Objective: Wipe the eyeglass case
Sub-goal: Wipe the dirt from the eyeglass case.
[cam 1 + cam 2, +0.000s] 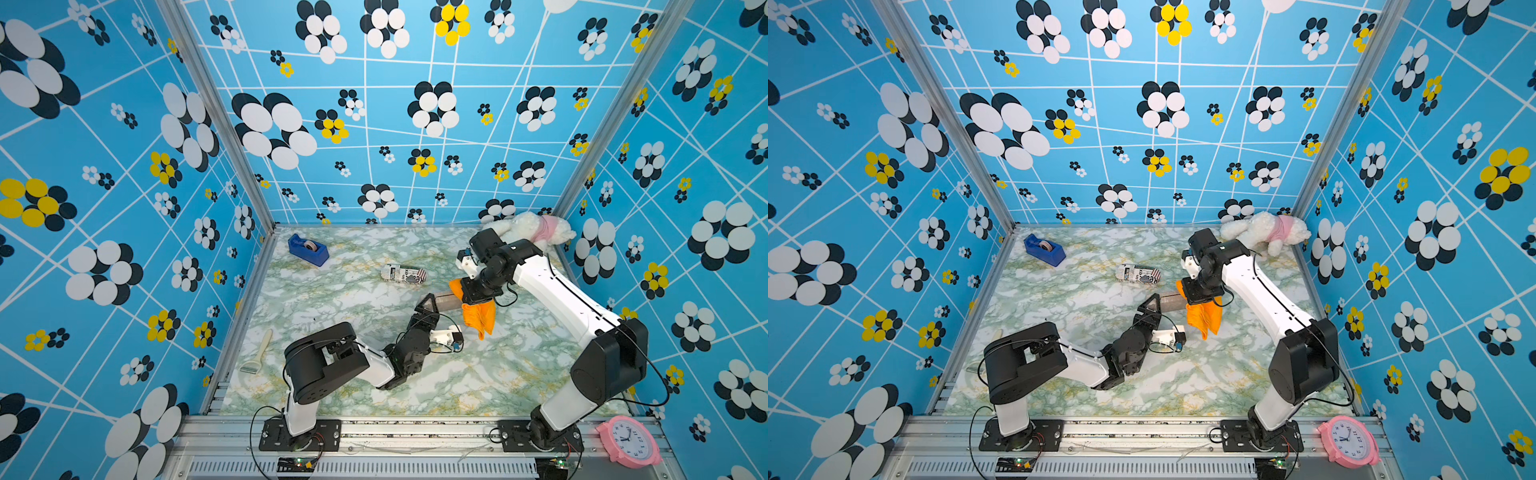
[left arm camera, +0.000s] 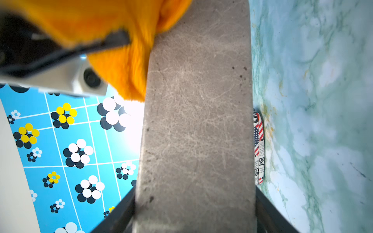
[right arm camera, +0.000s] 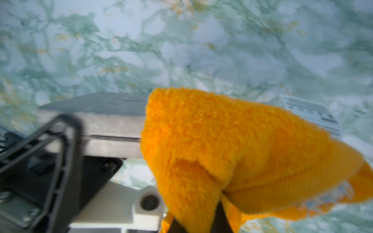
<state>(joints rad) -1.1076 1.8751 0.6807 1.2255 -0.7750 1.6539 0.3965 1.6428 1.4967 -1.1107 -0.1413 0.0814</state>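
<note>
A grey, scuffed eyeglass case [image 1: 445, 301] [image 1: 1168, 301] is held above the marble table, and my left gripper [image 1: 428, 306] [image 1: 1150, 307] is shut on its near end. In the left wrist view the eyeglass case [image 2: 197, 121] fills the middle, with a dark jaw on each side of it at my left gripper [image 2: 194, 217]. My right gripper [image 1: 478, 293] [image 3: 198, 224] is shut on a fluffy orange cloth [image 1: 480, 319] [image 1: 1204, 319] [image 3: 222, 151]. The cloth is draped over the case's far end and hides it. The case's seam [image 3: 113, 137] shows beside the cloth.
A newsprint-patterned item [image 1: 404, 274] lies just behind the case. A blue tape dispenser [image 1: 308, 248] sits at the back left and a white plush toy [image 1: 528, 230] at the back right. A cream handled tool [image 1: 257, 353] lies by the left edge. A pink clock [image 1: 629, 442] rests on the front rail.
</note>
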